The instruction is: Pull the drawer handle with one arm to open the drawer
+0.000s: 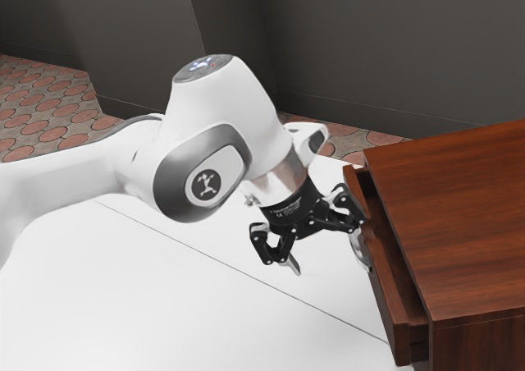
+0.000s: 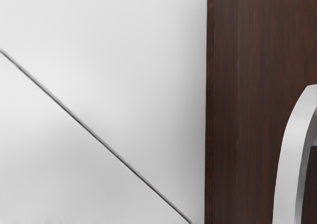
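While the gripper [image 1: 322, 241] is hanging with jaws wide, the handle [image 1: 361, 252] is lying just beside them, running along the drawer front [image 1: 394, 297].

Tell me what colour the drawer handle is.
The drawer handle is silvery grey, seen best in the wrist view.

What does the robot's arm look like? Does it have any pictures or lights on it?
The arm is smooth, round and shiny white. A dark grey round cap on its side carries a small white symbol, and bluish lights glow on top. A silver ring leads to the tool, which is black and jointed, with tiny white lettering.
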`<state>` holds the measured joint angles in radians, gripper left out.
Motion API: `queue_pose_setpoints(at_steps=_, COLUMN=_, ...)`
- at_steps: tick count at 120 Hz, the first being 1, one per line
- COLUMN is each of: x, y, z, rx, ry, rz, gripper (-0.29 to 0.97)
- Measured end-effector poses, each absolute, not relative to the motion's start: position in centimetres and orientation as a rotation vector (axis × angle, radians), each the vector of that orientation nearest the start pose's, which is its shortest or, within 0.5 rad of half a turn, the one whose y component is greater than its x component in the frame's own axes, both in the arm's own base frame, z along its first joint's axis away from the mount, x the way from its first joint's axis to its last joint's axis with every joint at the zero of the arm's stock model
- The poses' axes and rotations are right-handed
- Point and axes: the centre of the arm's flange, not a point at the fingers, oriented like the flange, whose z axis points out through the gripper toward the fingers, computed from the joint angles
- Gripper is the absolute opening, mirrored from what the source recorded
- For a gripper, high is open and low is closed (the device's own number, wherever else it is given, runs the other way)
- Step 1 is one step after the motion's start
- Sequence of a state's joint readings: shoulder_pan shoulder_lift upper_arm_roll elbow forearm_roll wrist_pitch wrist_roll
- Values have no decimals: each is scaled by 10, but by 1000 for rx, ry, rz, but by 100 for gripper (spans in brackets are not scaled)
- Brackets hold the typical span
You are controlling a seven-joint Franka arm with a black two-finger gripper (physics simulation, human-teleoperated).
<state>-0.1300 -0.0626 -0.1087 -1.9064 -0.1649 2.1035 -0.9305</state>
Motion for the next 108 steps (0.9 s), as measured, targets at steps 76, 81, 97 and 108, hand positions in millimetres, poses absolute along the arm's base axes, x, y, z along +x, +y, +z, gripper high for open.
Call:
queue_pose_setpoints(at_steps=76, x=522, y=-111, z=549, rx=-3088, ry=-1291, rz=-224, gripper=68)
queue_pose_setpoints(at_steps=81, x=520, y=-109, z=549, rx=-3085, ry=-1293, rz=-226, gripper=68)
queue_pose_setpoints(at_steps=97, x=516, y=-103, z=548, rx=-3080, ry=-1294, rz=-227, gripper=68)
queue_pose_setpoints(at_steps=108, x=512, y=-98, z=546, rx=-3074, ry=-1295, rz=-223, gripper=68)
